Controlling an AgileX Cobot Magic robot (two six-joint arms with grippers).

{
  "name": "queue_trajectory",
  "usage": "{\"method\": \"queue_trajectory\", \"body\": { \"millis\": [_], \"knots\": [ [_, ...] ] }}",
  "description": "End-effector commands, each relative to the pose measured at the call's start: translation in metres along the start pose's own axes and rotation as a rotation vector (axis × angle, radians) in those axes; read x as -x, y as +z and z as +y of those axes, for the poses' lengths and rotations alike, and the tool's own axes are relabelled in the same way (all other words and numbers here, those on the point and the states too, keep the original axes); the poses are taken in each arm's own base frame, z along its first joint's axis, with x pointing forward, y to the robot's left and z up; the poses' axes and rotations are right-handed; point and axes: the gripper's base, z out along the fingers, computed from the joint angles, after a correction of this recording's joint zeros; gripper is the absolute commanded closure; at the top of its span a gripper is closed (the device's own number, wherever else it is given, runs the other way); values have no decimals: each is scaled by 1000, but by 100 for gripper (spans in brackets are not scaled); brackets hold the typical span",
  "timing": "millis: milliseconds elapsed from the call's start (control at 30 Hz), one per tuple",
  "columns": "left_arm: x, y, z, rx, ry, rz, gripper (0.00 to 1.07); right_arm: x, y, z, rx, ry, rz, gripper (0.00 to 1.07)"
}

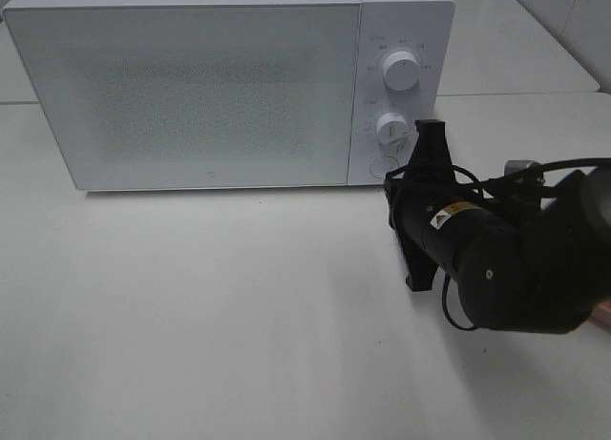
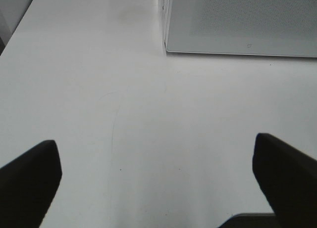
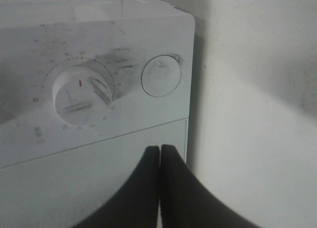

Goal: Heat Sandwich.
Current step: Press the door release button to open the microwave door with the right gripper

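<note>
1. Exterior high view, left and centre: white microwave [image 1: 210, 87] on a white table [image 1: 191, 325]. Its door [image 1: 191, 92] is shut, and the dotted panel is opaque, so the inside can't be seen.
2. The sandwich shows in no view, so I can't tell where it is.
3. The microwave's top left corner is cut by the frame edge.
4. Right of the door is the control strip, with the upper knob [image 1: 400, 70] and the lower knob [image 1: 392, 128]. Dial markings are too small to read.
5. The round button [image 1: 384, 163] below the knobs is partly covered by the black arm.
6. Centre right: the right gripper [image 1: 393, 199] is at the microwave's lower right front corner. Its tips are hard to separate from the black body here.
7. Loose black cables [image 1: 535, 173] run over the arm, which is cut off at the right edge.
8. Far right edge, under the arm: a pinkish sliver [image 1: 602, 316], too cropped to name.
9. Left wrist view: the left gripper [image 2: 154, 141] is spread wide with nothing between its jaws. Only the two dark finger ends show, in the lower corners, over bare table [image 2: 124, 114].
10. In the upper right of that view is the lower edge of the microwave [image 2: 237, 20], cropped.
11. Right wrist view: the lower knob [image 3: 81, 97] has a red mark and smudged, unreadable scale printing. The round button [image 3: 160, 77] is beside it.
12. Lower centre: the right gripper [image 3: 159, 154] has its fingers pressed together and holds nothing. It is close to the microwave front below the button, and contact can't be judged.
</note>
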Motion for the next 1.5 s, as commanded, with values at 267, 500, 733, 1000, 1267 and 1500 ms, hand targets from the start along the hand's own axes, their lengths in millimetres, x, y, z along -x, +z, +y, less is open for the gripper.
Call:
{"method": "queue_trajectory", "body": {
  "millis": [267, 500, 733, 1000, 1267, 1500],
  "knots": [
    [-1, -3, -1, -6, -7, -33, 9, 4, 39, 6, -32, 16, -14, 107],
    [-1, -3, -1, -6, -7, -33, 9, 5, 63, 5, -41, 22, -24, 107],
    [-1, -3, -1, -6, -7, -33, 9, 8, 77, 3, -48, 6, -36, 107],
    [-1, -3, -1, -6, -7, -33, 9, 11, 84, 5, -32, 13, -58, 107],
    [-1, -3, -1, -6, -7, -33, 9, 10, 95, 17, 28, 16, -58, 107],
    [-1, -3, -1, -6, -7, -33, 9, 13, 95, 36, 210, 6, -106, 107]
  ]
}}
